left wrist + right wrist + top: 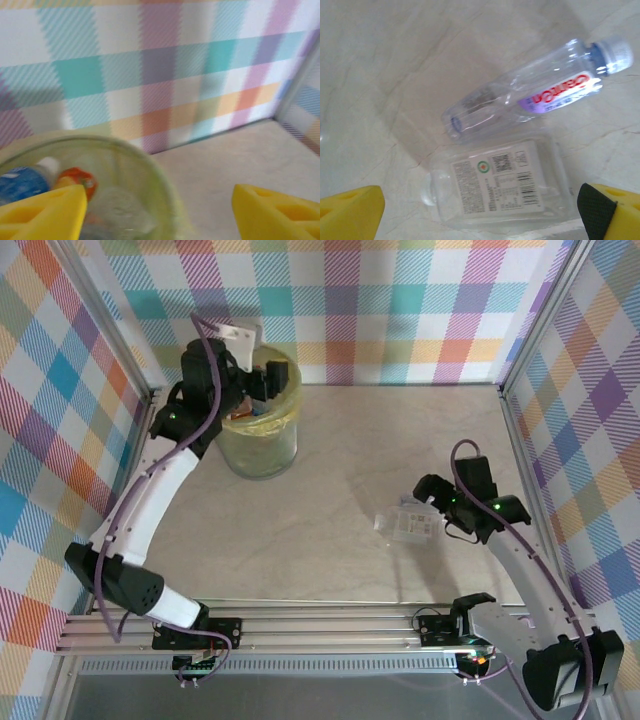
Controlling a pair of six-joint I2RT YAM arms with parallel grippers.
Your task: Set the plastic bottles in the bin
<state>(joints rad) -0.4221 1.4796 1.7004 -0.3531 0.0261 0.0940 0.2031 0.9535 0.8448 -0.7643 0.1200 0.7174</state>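
Observation:
The bin (pixel 262 445), a pale-green bucket with a yellow liner, stands at the back left. My left gripper (pixel 264 380) hovers over its mouth, open and empty. In the left wrist view the gripper (pixel 157 215) looks past the bin's rim (pixel 150 170) onto bottles inside: a blue-labelled one (pixel 20 182), an orange cap (pixel 79 180) and a clear one (pixel 115 210). Two clear plastic bottles (pixel 405 524) lie on the table at the right. My right gripper (pixel 480 220) is open, its fingers either side of the flat white-labelled bottle (pixel 505 187). A red-and-purple-labelled bottle (pixel 540 95) lies just beyond it.
Checked cloth walls (pixel 400 300) close in the back and both sides behind metal frame posts (pixel 520 440). The marbled tabletop (pixel 350 460) stretches between bin and right arm. An aluminium rail (pixel 330 625) runs along the near edge.

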